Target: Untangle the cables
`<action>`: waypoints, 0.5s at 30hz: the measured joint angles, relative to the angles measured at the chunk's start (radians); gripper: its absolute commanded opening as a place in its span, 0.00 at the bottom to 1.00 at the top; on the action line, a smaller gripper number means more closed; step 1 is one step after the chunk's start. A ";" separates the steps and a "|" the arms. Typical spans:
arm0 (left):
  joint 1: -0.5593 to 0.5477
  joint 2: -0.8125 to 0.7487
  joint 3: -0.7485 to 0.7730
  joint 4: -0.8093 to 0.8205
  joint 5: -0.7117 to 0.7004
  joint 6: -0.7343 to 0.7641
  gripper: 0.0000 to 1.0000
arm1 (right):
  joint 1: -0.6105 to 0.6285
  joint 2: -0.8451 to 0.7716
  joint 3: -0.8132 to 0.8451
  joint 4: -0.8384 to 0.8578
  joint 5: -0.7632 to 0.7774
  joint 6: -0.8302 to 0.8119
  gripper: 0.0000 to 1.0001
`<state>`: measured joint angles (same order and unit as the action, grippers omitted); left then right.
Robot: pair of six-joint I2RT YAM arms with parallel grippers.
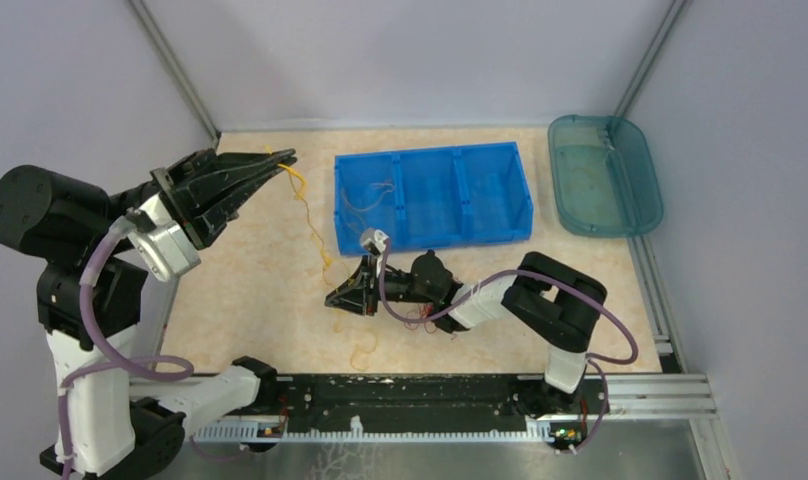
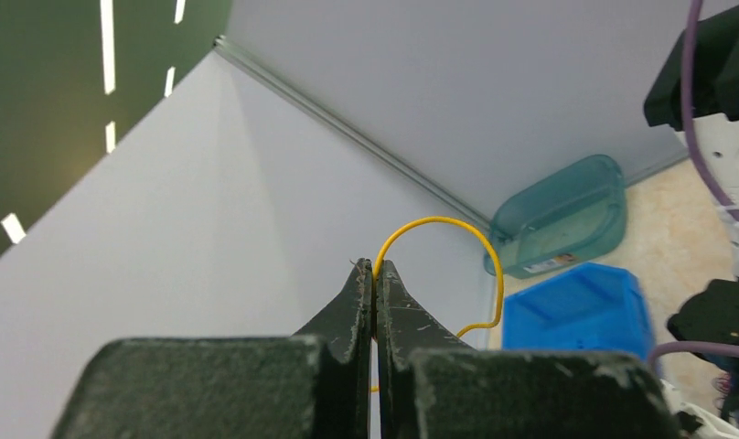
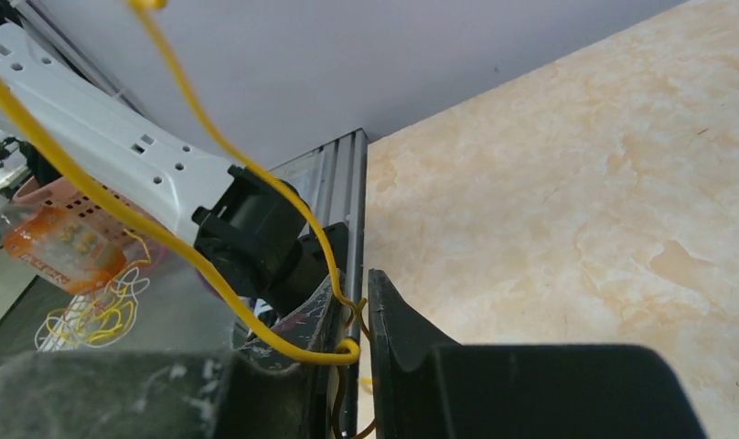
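Top: blue bin, three compartments, thin cables in the left one; teal tray far right, contents unclear. Yellow cable strung far-left to mid-table.
Left wrist: left gripper pinches it.
Right wrist: right gripper nearly closed around it — grip uncertain.

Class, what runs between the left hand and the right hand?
A thin yellow cable spans from the left hand down to the right hand, above bare tabletop; the top view shows it.
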<state>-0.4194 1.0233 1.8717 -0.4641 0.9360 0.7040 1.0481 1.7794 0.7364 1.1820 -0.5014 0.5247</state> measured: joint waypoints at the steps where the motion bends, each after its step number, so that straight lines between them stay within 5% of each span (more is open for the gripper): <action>1: 0.000 -0.002 0.000 0.017 -0.006 0.000 0.00 | 0.002 0.003 -0.004 0.014 0.008 0.002 0.14; 15: 0.000 -0.005 -0.008 0.403 -0.177 0.103 0.00 | 0.035 0.113 -0.037 0.070 0.050 0.023 0.14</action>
<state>-0.4191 1.0180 1.8641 -0.0612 0.7586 0.8074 1.0828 1.8927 0.6991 1.2518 -0.4519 0.5480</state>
